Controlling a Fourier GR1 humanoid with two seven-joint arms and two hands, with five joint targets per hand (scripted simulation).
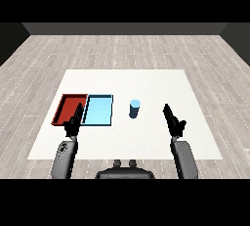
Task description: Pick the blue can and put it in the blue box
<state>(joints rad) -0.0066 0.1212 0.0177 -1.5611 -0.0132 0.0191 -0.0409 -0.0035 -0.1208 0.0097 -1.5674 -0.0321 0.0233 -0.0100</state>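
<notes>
On the white table, the can stands upright just right of the blue tray, apart from it and untouched by either hand. The red tray lies against the blue tray's left side; both trays hold nothing visible.

Right hand: raised above the table to the right of the can, fingers straight and pointing forward, grasping nothing. It is well apart from the can, with bare table between them. This hand is the nearer of the two to the can with no tray in its way, so it is judged the likely one for the pick.

Left hand: fingers extended, released, holding nothing. In the head view it overlaps the near edge of the red tray; whether it touches the tray cannot be told.

Task status: the pick has not begun. The can is not yet in the blue tray.

Next step, as judged: move the right hand left toward the can with fingers kept apart, close round its side, lift, and carry it the short way left over the blue tray's rim. The can is narrow and upright; a sideways nudge before closing could tip it.
</notes>
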